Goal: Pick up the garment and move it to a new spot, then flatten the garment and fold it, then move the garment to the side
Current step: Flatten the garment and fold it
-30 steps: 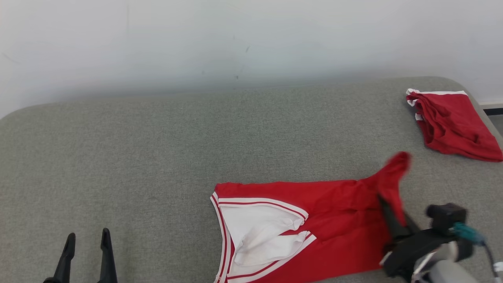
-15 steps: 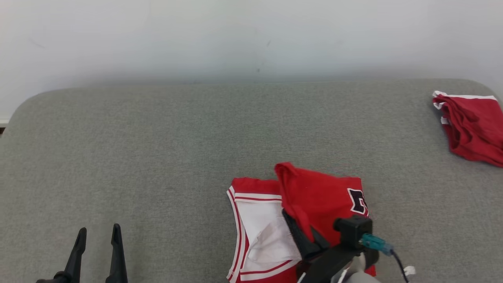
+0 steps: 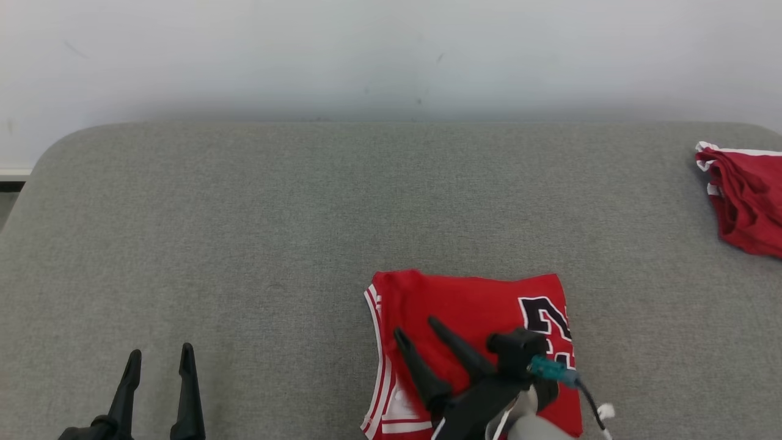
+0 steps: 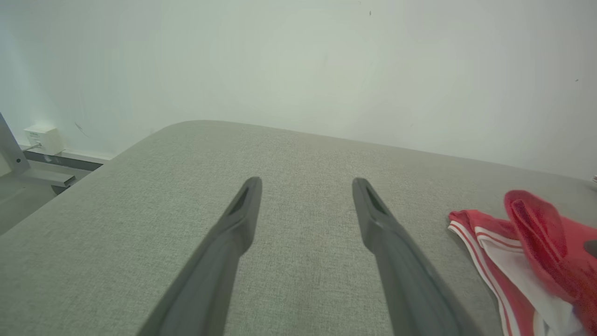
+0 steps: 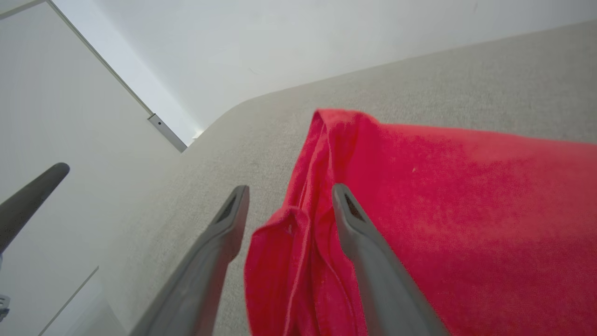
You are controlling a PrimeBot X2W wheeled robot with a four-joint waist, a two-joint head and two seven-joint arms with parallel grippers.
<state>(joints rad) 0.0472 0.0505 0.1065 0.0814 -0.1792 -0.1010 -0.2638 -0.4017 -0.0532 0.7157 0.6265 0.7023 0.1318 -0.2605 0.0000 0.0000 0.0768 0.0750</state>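
Note:
The garment (image 3: 470, 305), a red jersey with white-striped trim and a black number, lies folded over near the front edge of the grey table (image 3: 244, 214). My right gripper (image 3: 415, 327) stands open just above its left half. In the right wrist view the right gripper (image 5: 290, 189) has its jaws apart, with a loose fold of the red garment (image 5: 419, 196) lying between and beyond them. My left gripper (image 3: 160, 351) is open at the lower left, well clear of the cloth. The left gripper (image 4: 306, 182) points over bare table, with the garment (image 4: 527, 219) to its right.
A second red garment (image 3: 745, 208) lies bunched at the table's far right edge. A pale wall (image 3: 391, 55) runs behind the table. Bare grey surface stretches across the left and back. A dark finger (image 5: 28, 200) shows at the left of the right wrist view.
My right gripper carried the garment's right end over to the left, laying it on the white-trimmed half, then opened and let it go. The head camera has also shifted. The left gripper stays open.

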